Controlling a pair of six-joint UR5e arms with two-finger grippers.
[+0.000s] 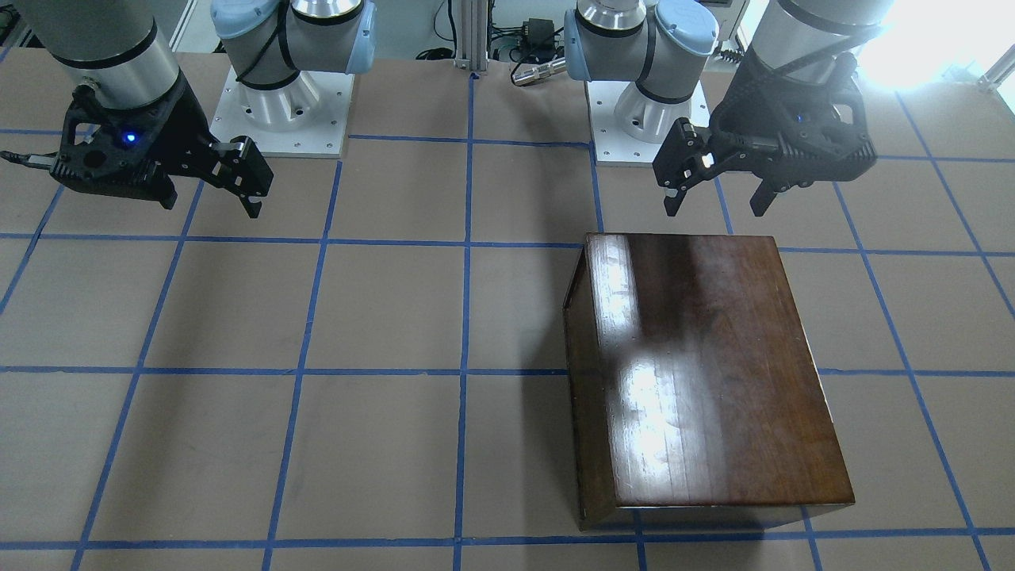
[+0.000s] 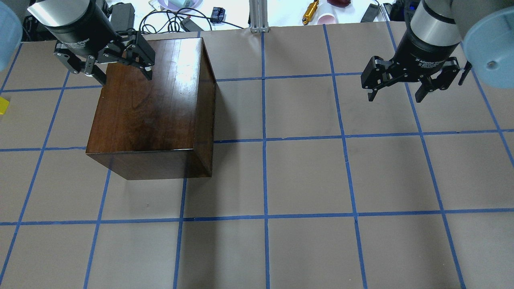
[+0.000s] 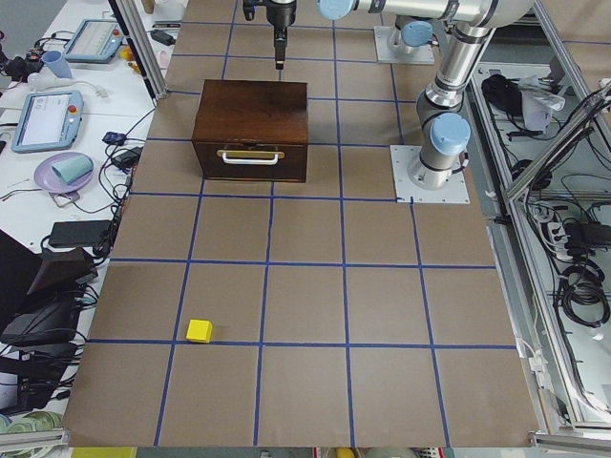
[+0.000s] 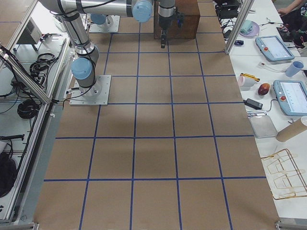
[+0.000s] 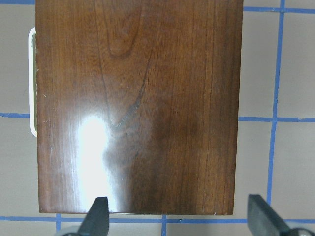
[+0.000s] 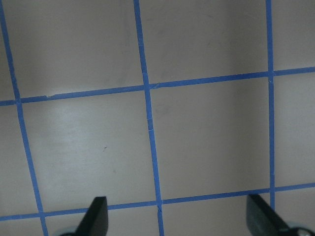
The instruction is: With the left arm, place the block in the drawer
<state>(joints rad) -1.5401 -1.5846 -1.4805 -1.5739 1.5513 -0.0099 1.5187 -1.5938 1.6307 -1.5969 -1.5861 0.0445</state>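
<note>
The yellow block (image 3: 199,330) lies on the brown table far out on my left side, and only its edge shows in the overhead view (image 2: 3,105). The dark-brown cabinet (image 2: 152,104) stands on the left half, and its drawer front with a pale handle (image 3: 250,157) is shut, so the pale tray is hidden. My left gripper (image 2: 124,77) hangs open and empty above the cabinet top (image 5: 138,108), and it also shows in the front view (image 1: 716,208). My right gripper (image 2: 395,97) is open and empty above bare table (image 6: 197,137).
Blue tape lines grid the table (image 1: 317,317). The two arm bases (image 1: 277,103) stand at the robot's edge. Side benches hold tablets, cables and cups (image 3: 48,114) off the table. The block lies about two grid squares in front of the drawer's face.
</note>
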